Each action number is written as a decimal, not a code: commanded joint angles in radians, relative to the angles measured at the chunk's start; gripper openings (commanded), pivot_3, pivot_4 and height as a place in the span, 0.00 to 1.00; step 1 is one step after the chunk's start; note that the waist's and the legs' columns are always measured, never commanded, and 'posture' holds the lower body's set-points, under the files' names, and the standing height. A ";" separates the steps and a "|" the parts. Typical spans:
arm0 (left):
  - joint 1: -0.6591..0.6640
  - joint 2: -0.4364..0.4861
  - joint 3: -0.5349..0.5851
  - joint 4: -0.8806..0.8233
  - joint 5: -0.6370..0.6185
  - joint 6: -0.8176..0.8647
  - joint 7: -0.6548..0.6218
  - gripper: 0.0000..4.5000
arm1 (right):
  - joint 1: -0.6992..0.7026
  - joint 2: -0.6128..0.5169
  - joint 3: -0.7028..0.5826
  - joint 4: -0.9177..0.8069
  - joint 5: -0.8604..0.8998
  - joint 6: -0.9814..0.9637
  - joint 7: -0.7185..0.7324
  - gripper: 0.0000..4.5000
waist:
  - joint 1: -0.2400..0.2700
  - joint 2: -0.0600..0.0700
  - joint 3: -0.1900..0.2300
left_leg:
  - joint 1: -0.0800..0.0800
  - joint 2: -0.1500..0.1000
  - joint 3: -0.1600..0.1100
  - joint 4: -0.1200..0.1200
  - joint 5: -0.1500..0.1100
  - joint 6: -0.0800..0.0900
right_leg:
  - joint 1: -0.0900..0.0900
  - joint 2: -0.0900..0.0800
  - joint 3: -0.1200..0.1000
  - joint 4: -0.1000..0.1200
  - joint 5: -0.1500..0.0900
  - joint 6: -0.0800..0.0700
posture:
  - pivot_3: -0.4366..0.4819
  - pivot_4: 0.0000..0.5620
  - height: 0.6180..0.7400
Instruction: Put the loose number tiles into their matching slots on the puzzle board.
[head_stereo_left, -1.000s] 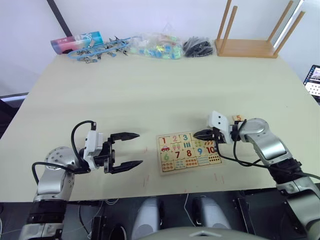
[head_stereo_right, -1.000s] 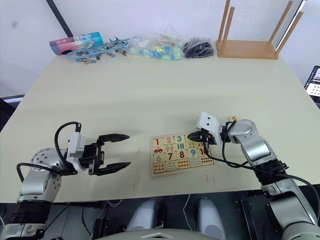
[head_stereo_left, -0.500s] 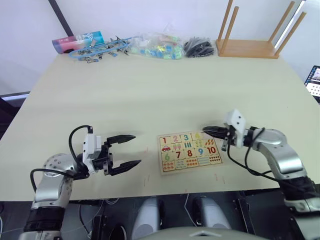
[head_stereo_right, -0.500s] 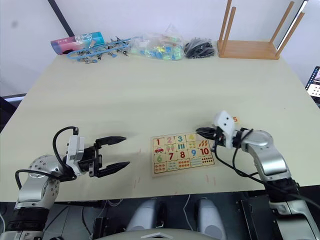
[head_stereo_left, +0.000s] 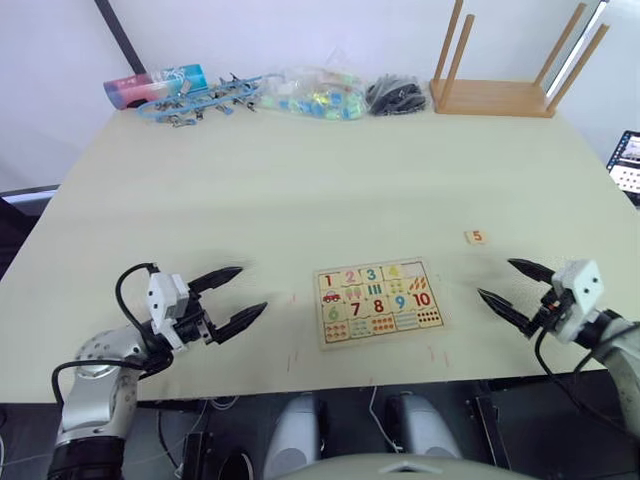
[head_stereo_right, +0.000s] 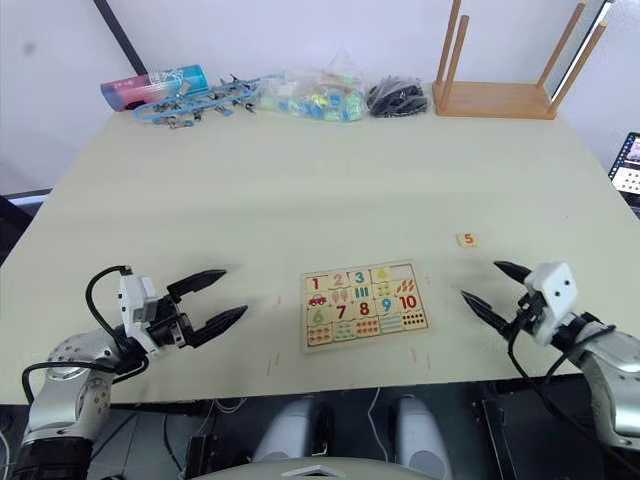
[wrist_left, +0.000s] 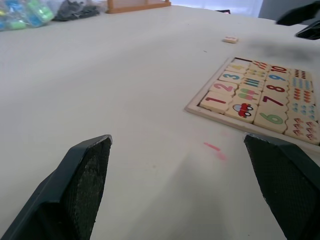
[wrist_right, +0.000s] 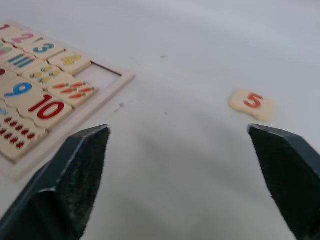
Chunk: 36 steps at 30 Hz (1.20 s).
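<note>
One tile is left for you: the 5 tile (head_stereo_left: 476, 237) lies loose on the desk (head_stereo_left: 300, 180), well apart from the puzzle board (head_stereo_left: 378, 302) and beyond its far right corner. On the board, tiles 1 to 4 sit in the top row, and the last slot (wrist_right: 102, 75) at the right end of that row shows bare.

Your right end effector (head_stereo_left: 512, 290) hangs low over the desk to the right of the board, fingers spread wide and gripping nothing. The 5 tile lies ahead of it and a little toward the board side, near but not between the fingers; in the right wrist view it sits just inside the right-hand finger (wrist_right: 287, 170). Your left end effector (head_stereo_left: 226, 299) rests to the left of the board, also wide open and empty, well apart from the tile.

Watch for these risks, as I judge them. The tile is thin and flat on the desk, so if you close too high the fingers will likely slide over it, and if you come in low at an angle one fingertip may push it away rather than pinch it. It also lies off the centre line of the right fingers, so closing without first lining up could flick it sideways. On the way back, a tilted tile may catch on the board's rim or on the neighbouring 4 tile (wrist_right: 72, 60) and nudge the seated pieces.
</note>
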 joint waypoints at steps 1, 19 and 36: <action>0.050 0.012 0.059 -0.059 -0.032 0.024 0.029 1.00 | 0.091 0.018 -0.097 0.004 0.039 -0.091 0.011 0.99 | 0.000 0.000 0.000 | 0.000 0.000 0.000 0.000 0.000 0.000 | 0.000 0.000 0.000 0.000 0.000 0.000 | 0.48 0.27 0.98; 0.210 -0.032 0.126 -0.228 -0.062 0.082 0.151 1.00 | 0.262 0.132 -0.139 -0.055 0.092 -0.196 -0.074 0.99 | 0.003 0.000 -0.001 | 0.001 0.001 0.001 -0.001 0.000 0.000 | -0.001 -0.002 0.001 -0.001 -0.002 -0.003 | 0.48 0.27 0.98; 0.188 -0.038 0.115 -0.212 -0.053 0.072 0.146 1.00 | 0.223 0.117 -0.127 -0.031 0.089 -0.195 -0.077 0.99 | 0.002 0.000 -0.001 | 0.001 0.001 0.001 -0.001 0.000 0.000 | 0.000 -0.001 0.001 -0.001 -0.002 -0.003 | 0.48 0.27 0.98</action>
